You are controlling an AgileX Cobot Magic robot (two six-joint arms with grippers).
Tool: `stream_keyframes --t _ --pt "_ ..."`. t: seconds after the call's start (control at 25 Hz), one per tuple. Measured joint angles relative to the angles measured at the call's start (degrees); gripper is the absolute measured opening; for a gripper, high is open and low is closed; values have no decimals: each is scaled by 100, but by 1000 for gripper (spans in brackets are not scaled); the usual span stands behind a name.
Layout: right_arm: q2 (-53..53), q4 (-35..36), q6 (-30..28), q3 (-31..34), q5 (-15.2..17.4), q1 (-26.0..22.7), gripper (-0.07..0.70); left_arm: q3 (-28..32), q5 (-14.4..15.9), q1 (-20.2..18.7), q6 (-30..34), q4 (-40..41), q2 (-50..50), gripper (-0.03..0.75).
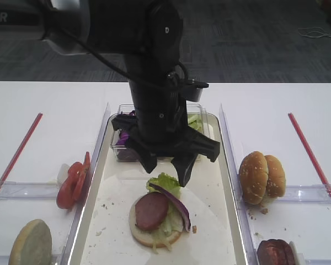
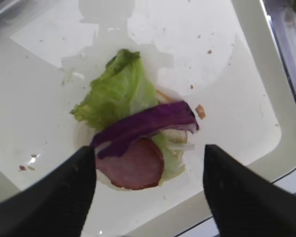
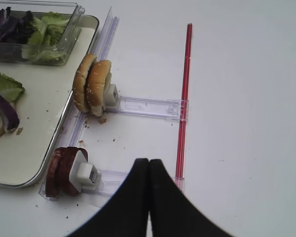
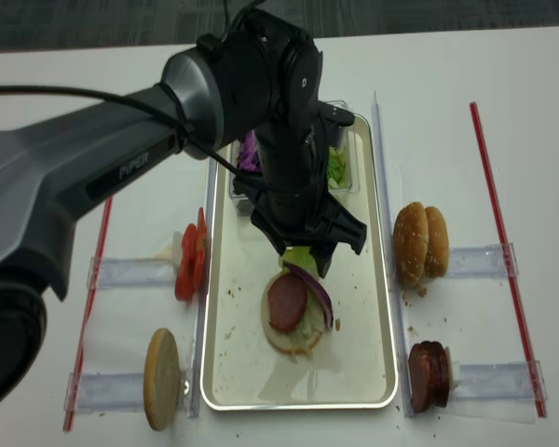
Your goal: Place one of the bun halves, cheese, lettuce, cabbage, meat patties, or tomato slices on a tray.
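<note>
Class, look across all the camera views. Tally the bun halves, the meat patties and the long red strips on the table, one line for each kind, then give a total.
Bun halves: 4
Meat patties: 3
Red strips: 2
Total: 9

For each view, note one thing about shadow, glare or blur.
Left wrist: the claw is blurred and a shadow falls on the tray. Right wrist: the shut right claw is a dark blur. First exterior high: soft overall. Realsense: sharpest, tray rim glinting.
</note>
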Motion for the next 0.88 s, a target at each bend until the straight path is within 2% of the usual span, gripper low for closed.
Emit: stream_keyframes --t 0.2,0.32,0.6,0.88 --pt "0 0 0 0 0 0 231 -102 13 43 -26 191 -10 443" --pt "0 0 -11 0 0 0 231 -102 13 257 -36 204 -10 443" --pt "0 0 -11 0 0 0 231 -102 13 1022 25 385 -168 443" --pt "0 0 -11 0 0 0 231 -102 25 2177 213 556 -459 443"
